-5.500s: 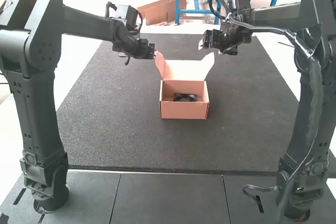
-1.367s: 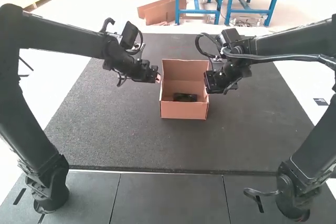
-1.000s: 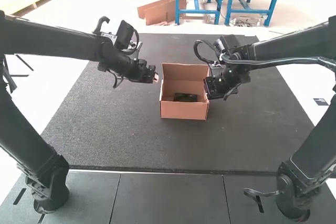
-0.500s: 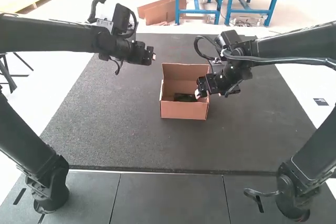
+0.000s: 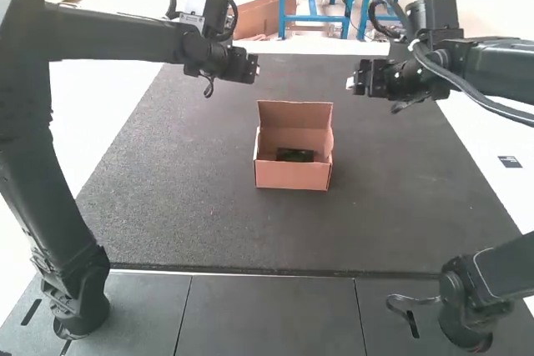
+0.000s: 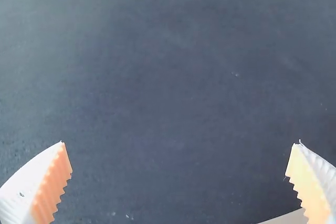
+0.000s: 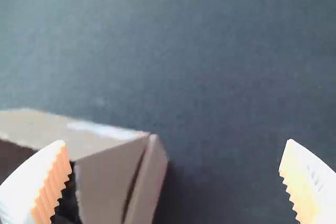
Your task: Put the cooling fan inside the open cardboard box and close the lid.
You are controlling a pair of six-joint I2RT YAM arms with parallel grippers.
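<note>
The cardboard box point(image 5: 292, 174) stands open in the middle of the mat, its lid point(image 5: 294, 114) upright along the far side. The black cooling fan point(image 5: 294, 155) lies on the box floor. My left gripper point(image 5: 250, 68) hangs above the mat behind and left of the box, and the left wrist view has its fingers point(image 6: 50, 182) spread wide over bare mat. My right gripper point(image 5: 357, 82) hovers behind and right of the box, open. In the right wrist view a corner of the box point(image 7: 110, 148) sits between its fingers point(image 7: 47, 182), untouched.
A dark mat point(image 5: 167, 189) covers the table around the box, with free room on every side. Its far edge meets the room's floor just behind both grippers.
Both grippers have pulled up and back from the box. The right one left the box's right wall, the left one rose from its left side. The lid stays upright.
</note>
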